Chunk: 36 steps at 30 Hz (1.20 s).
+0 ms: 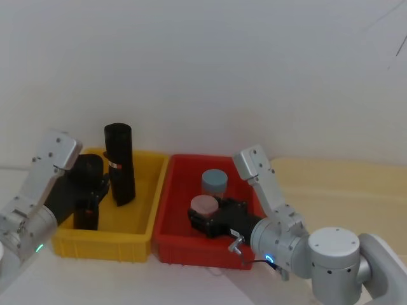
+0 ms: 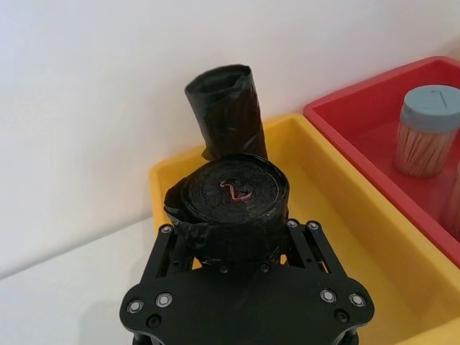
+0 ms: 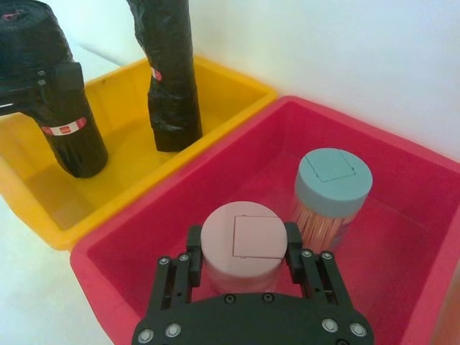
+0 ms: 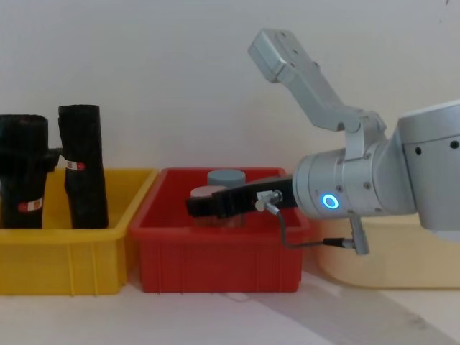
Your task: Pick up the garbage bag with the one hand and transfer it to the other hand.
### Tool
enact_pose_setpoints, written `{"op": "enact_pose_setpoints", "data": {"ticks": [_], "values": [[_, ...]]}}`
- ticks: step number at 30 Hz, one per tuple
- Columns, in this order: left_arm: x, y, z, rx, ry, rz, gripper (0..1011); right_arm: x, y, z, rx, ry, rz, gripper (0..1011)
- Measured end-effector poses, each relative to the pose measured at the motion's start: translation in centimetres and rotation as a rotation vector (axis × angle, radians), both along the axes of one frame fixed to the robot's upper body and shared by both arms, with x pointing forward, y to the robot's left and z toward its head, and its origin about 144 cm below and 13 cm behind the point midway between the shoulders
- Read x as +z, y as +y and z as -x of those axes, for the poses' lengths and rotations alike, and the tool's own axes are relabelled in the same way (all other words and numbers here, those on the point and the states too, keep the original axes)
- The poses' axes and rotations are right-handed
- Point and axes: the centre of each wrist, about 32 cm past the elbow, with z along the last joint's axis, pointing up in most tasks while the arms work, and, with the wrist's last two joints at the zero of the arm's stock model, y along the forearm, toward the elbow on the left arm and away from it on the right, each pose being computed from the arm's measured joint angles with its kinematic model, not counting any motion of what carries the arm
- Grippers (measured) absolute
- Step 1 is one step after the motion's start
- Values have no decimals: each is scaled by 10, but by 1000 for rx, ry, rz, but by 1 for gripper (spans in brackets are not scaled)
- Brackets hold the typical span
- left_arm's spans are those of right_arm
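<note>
- While the left gripper (image 1: 94,190) pinches the garbage bag (image 1: 86,219) upright in the yellow bin (image 1: 143,235), the head view suggests pick-up.
- Right wrist view: the right gripper (image 3: 243,251) clamps a pink-lidded jar (image 3: 243,237) in the red bin (image 3: 402,180).
- Chest view: next, probably, release this jar, then lift the bag rightward.

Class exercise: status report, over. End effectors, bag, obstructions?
Left end effector shut on bag, in yellow bin. Right end effector at pink jar, red bin. Twin roll beside bag.

Head: high, looking down. Chest: low, side-on. Wrists: close-up. All share yellow bin (image 1: 102,244), red bin (image 1: 191,249).
</note>
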Motion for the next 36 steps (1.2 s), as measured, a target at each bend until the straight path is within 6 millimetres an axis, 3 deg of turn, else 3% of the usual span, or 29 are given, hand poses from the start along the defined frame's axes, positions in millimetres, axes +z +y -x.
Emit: {"op": "enact_pose_setpoints", "data": {"ticks": [9, 22, 36], "values": [[20, -3, -3, -11, -53, -22, 499, 13, -3, 2, -1, -53, -36, 648], [77, -18, -16, -107, -217, -44, 501, 51, -16, 8, -37, -210, -97, 648], [121, -51, -41, -282, -360, -24, 501, 88, -54, 26, -178, -392, -109, 648]]}}
